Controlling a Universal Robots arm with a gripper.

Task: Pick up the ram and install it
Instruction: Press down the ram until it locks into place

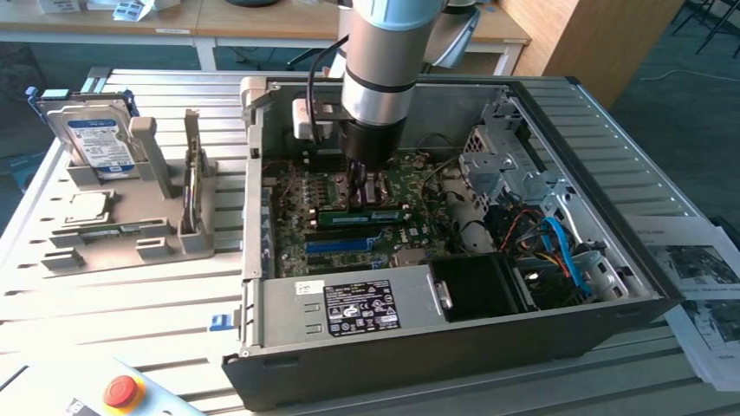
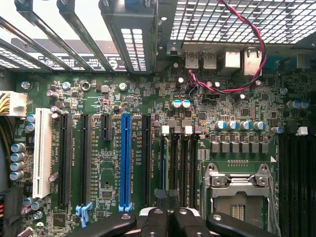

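The arm [image 1: 382,52] is cut off by the exterior view's upper edge. The power supply [image 1: 347,308] label's print is too small to read. The papers [image 1: 705,295] run past the exterior view's right edge.

one open computer case [image 1: 463,338] sits on one slatted table [image 1: 127,321], with one robot arm [image 1: 387,52] reaching into it. one grey holder [image 1: 127,234] carries one hard drive [image 1: 93,139], one square silver processor chip [image 1: 87,208] and one upright green stick [image 1: 190,186]. the motherboard [image 2: 103,168] shows one white slot [image 2: 42,150], one blue slot [image 2: 125,158] and one empty processor socket [image 2: 237,190].
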